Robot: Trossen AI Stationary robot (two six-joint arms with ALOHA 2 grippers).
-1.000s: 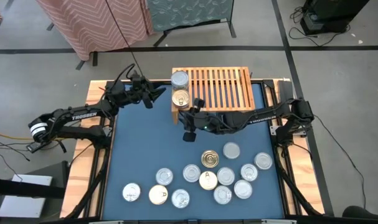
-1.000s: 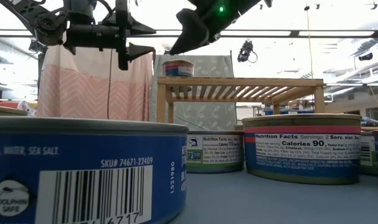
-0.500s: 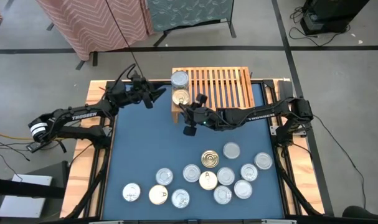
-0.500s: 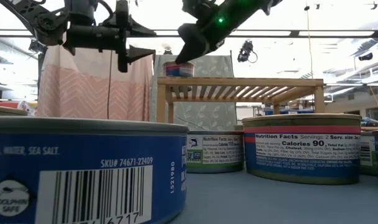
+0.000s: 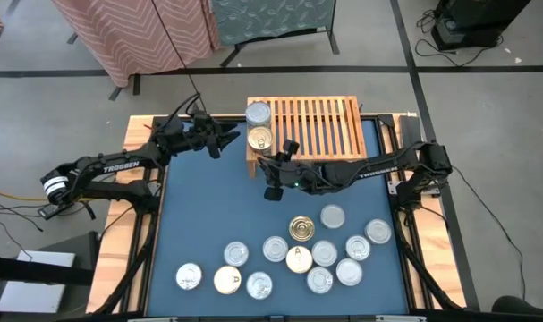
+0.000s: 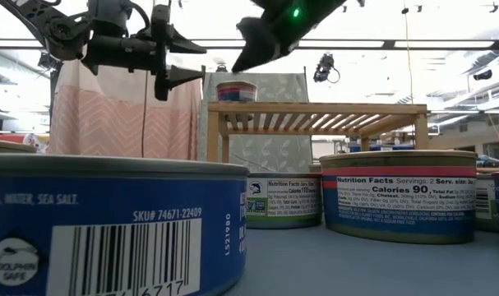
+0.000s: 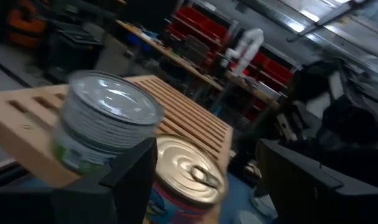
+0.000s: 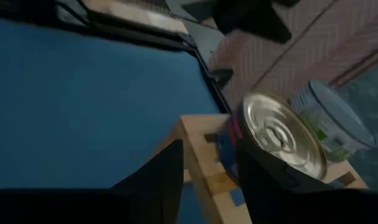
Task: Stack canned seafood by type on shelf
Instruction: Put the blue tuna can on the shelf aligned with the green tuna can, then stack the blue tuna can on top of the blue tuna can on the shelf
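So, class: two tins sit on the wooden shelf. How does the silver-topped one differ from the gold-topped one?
The silver-topped tin has a plain silvery lid; the gold-topped tin has a gold lid with a pull tab. In the left wrist view the silver-topped tin's side is white and green, the gold-topped tin's red and blue. The silver-topped tin sits further back. Both stand upright at the shelf's left end, untouched.
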